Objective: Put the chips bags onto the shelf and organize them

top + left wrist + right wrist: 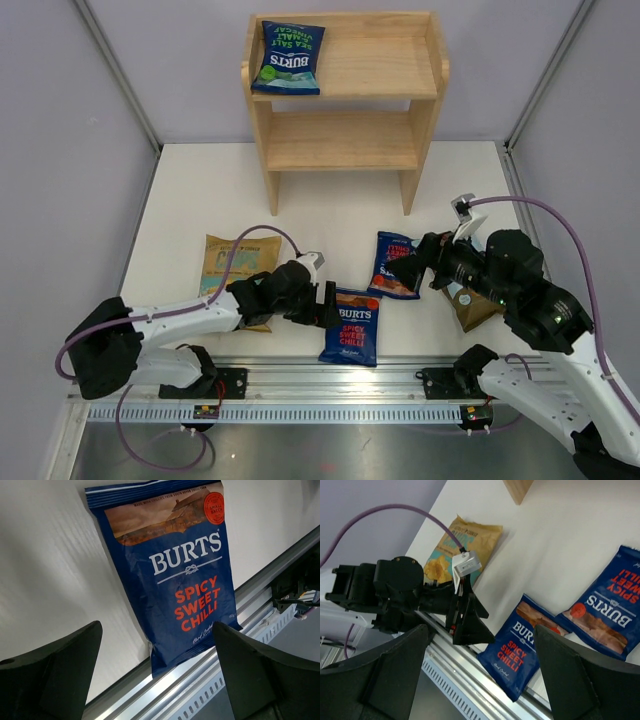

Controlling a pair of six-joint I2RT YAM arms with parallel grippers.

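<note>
The wooden shelf [345, 140] stands at the back; one dark-blue Burts bag [288, 58] with green lettering lies on its top tier at the left. Two Burts "Spicy Sweet Chilli" bags lie flat on the table: one near the front edge [350, 327] [175, 575] [517, 652], one beside it to the right [396, 264] [612, 612]. The tan CHIPS bag [232, 262] [465, 542] lies partly under my left arm. A brown bag [472, 306] shows under my right arm, mostly hidden. My left gripper [330, 303] [157, 680] is open and empty, just left of the front Burts bag. My right gripper [404, 269] [485, 675] is open and empty, over the right Burts bag.
A metal rail [340, 385] [210, 680] runs along the table's front edge, right under the front bag's lower end. Grey walls close in both sides. The shelf's lower tier [340, 150] holds nothing. My left arm [405, 595] fills the left of the right wrist view.
</note>
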